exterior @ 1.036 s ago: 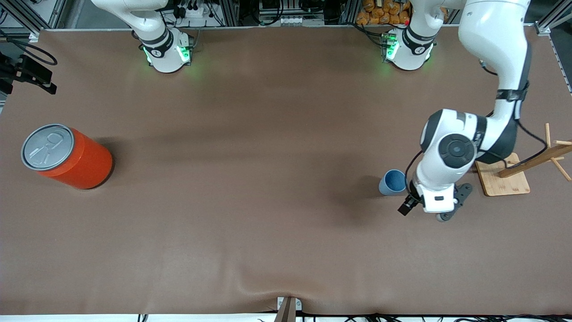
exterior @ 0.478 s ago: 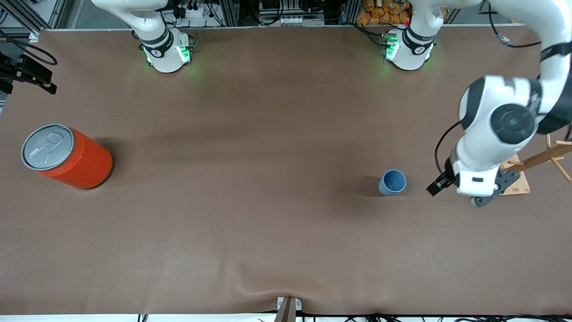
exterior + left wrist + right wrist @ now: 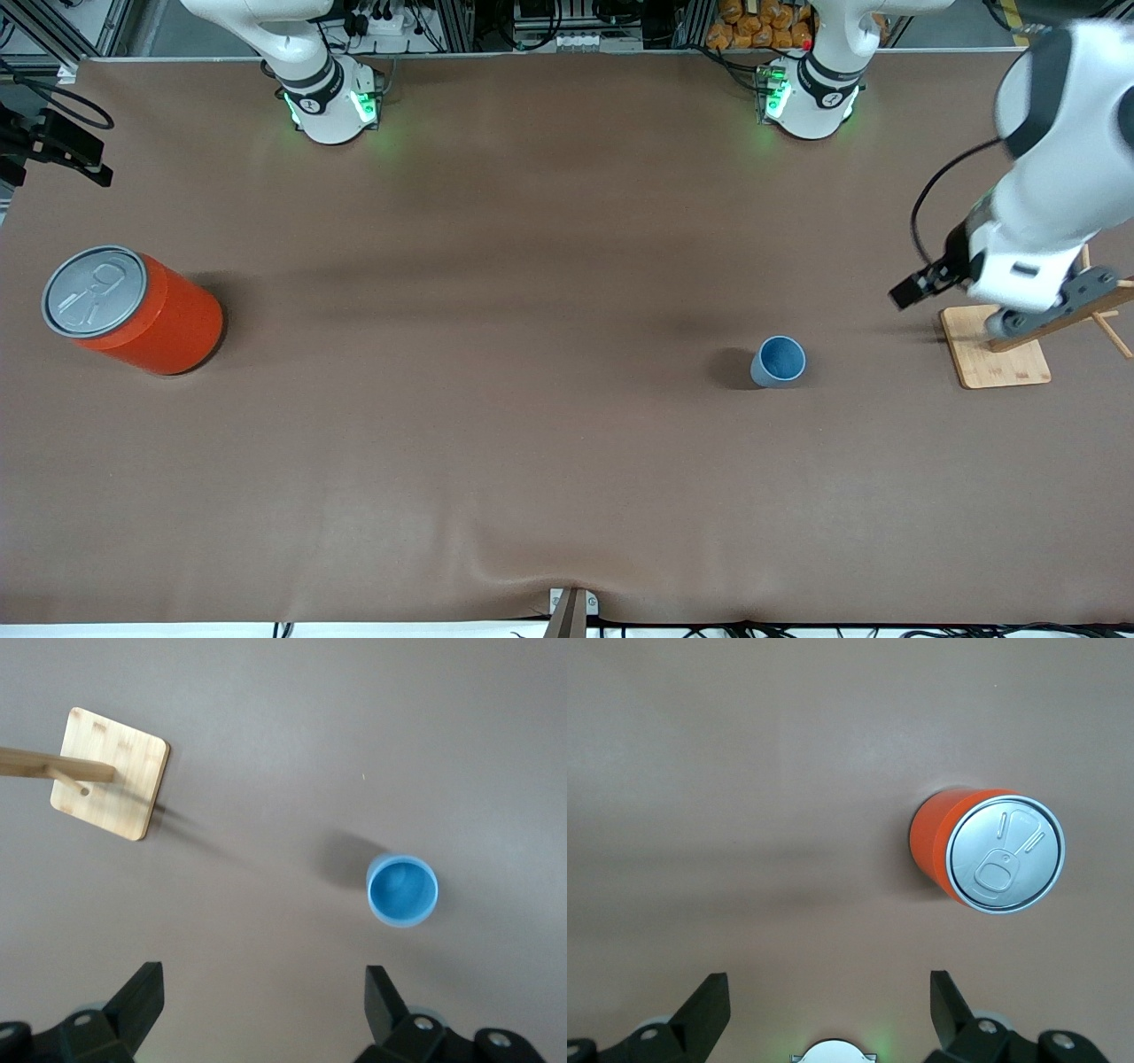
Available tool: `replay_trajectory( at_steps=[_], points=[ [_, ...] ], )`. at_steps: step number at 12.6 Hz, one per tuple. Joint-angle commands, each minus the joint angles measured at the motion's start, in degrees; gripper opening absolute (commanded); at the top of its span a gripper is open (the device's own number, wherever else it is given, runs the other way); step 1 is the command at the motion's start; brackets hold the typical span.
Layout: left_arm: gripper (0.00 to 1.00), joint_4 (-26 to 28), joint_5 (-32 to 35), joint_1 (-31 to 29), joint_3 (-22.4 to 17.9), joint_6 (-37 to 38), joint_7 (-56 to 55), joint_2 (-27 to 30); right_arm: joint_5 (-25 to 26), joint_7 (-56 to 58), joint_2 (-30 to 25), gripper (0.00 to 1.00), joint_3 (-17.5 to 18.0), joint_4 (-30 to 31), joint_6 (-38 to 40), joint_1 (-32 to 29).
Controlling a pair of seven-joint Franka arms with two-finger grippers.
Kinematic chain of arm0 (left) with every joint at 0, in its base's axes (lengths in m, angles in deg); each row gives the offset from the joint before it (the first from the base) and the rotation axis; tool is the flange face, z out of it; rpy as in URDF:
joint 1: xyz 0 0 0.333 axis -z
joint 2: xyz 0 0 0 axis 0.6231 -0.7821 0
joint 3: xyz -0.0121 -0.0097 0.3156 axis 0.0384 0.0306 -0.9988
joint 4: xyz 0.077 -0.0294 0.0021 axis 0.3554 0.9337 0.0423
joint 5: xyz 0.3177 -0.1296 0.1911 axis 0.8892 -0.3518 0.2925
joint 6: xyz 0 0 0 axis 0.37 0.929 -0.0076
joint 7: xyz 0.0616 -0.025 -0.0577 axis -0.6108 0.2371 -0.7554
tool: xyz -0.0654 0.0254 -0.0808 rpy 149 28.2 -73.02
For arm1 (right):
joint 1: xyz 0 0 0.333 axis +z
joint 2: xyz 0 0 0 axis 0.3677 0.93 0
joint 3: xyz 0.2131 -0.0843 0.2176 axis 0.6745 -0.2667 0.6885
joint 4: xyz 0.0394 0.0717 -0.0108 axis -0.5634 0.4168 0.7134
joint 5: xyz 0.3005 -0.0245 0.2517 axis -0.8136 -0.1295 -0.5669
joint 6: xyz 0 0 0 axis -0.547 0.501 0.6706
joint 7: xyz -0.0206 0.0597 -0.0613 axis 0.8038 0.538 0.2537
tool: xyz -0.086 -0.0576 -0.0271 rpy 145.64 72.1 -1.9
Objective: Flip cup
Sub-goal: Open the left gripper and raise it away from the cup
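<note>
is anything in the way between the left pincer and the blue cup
Nothing visible. The open left pincer hangs near the wooden stand, and only bare table lies between it and the upright cup.

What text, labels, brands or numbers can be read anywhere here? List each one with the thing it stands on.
No text can be read.
orange can: plain sides; the grey lid shows only an embossed pull-tab outline, no letters.
cup: plain blue, unmarked.
wooden stand: bare wood.
Arm bases: small dark marks, too small to read.
</note>
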Motion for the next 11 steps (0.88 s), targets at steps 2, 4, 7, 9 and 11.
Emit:
replay_trajectory(
  at_steps=[2, 4, 7, 9, 11],
  points=[
    [1.0, 1.3, -2.1, -3.1, 0.9, 3.2, 10.0, 4.8, -0.7, 0.0, 0.4, 1.0, 0.5, -1.1, 0.8, -0.9],
    [1.0, -1.5, -2.6, -3.1, 0.7, 5.7, 15.2, 4.6, -0.7, 0.0, 0.4, 1.0, 0.5, -1.1, 0.9, -0.9],
    [1.0, -5.1, -5.1, -3.1, 0.6, 8.9, 21.4, 4.7, -0.7, 0.0, 0.4, 1.0, 0.5, -1.1, 1.1, -0.9],
    [1.0, -7.0, -5.7, -3.4, 0.6, 11.9, 26.3, 4.8, -0.7, 0.0, 0.4, 1.0, 0.5, -1.1, 1.1, -0.9],
    [1.0, -9.3, -5.3, -4.2, 0.4, 16.8, 33.9, 4.8, -0.7, 0.0, 0.4, 1.0, 0.5, -1.1, 1.1, -0.9]
  ],
)
